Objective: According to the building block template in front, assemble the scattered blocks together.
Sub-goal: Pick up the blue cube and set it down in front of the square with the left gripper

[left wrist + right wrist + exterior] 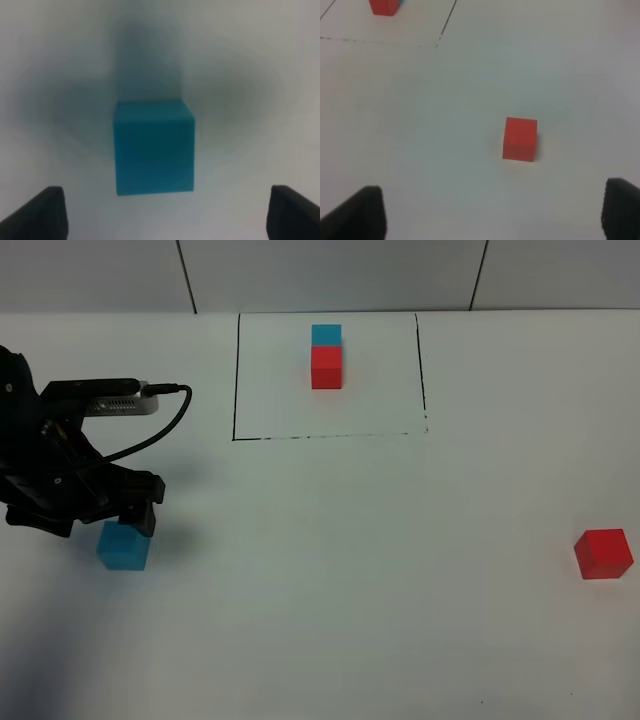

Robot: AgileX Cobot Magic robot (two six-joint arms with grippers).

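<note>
The building block template, a cyan-blue cube [326, 335] joined to a red cube [326, 368], sits inside a black drawn rectangle [236, 380] at the far middle of the table. Of the scattered blocks, the blue cube [123, 546] lies at the left. My left gripper [122, 516] hovers just behind and above it, open. In the left wrist view the blue cube [154, 147] lies ahead of the spread fingers [42, 212], with nothing between them. The loose red cube [603, 553] rests at the far right. In the right wrist view my right gripper [492, 212] is open, the red cube [520, 139] ahead of it.
White table [350, 570] with a tiled wall behind. The left arm's cable [165, 425] loops toward the rectangle's left side. A corner of the rectangle [440, 37] and the template's red cube [384, 6] show in the right wrist view.
</note>
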